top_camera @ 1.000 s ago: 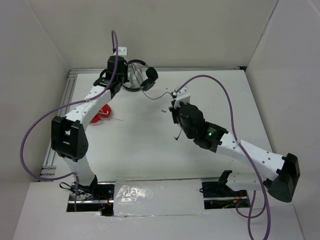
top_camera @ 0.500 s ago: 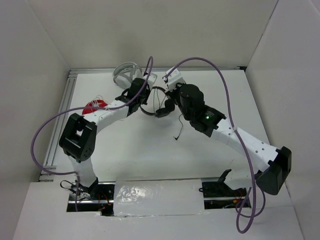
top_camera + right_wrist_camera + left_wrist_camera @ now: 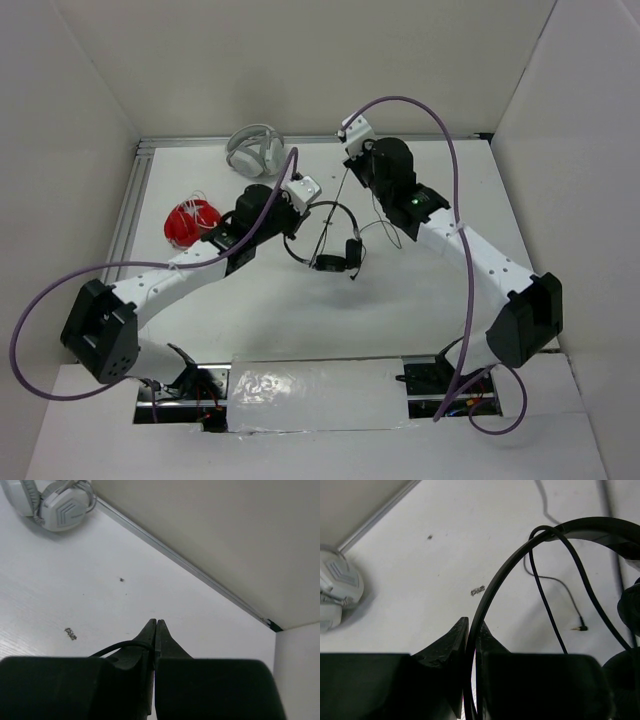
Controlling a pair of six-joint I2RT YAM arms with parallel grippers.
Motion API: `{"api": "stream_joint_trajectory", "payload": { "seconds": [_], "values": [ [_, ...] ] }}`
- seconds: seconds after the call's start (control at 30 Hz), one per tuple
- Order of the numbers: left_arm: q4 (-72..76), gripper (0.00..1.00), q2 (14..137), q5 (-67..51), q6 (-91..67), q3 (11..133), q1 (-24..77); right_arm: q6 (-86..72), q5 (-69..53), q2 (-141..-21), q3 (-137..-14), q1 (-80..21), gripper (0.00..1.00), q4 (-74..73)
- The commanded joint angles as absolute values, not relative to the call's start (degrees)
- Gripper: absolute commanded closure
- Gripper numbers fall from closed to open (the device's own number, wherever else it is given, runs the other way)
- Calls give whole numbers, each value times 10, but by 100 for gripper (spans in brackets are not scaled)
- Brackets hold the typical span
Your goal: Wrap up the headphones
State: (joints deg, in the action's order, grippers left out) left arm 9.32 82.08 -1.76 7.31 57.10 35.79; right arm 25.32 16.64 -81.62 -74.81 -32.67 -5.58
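Observation:
The black headphones (image 3: 335,264) hang over the middle of the table. My left gripper (image 3: 292,215) is shut on their thin headband (image 3: 492,587), which runs up between its fingers (image 3: 456,640). The ear pads dangle below the band, and one shows at the right edge of the left wrist view. The thin cable (image 3: 336,210) runs up and back to my right gripper (image 3: 351,170), which is shut on it near the back of the table. In the right wrist view the cable (image 3: 120,645) curls out from the left of the closed tips (image 3: 156,623). The plug end (image 3: 580,628) lies loose on the table.
White-grey headphones (image 3: 255,150) lie at the back left near the wall. Red headphones (image 3: 192,220) sit on the left side. The walls of the enclosure stand along the back and both sides. A foil-covered panel (image 3: 315,395) lies at the near edge between the arm bases.
My left gripper has carried the headphones from the back left corner toward the table's middle. My right gripper has swung from mid-table to the back, drawing the cable up with it.

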Motion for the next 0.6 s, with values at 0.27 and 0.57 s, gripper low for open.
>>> {"api": "stream_joint_trajectory", "payload": {
  "seconds": [0.27, 0.57],
  "values": [
    [118, 100, 715, -93, 62, 548, 371, 190, 5, -855, -757, -262, 99, -40],
    [115, 100, 668, -124, 50, 576, 372, 149, -93, -878, -725, -250, 95, -28]
  ]
}}
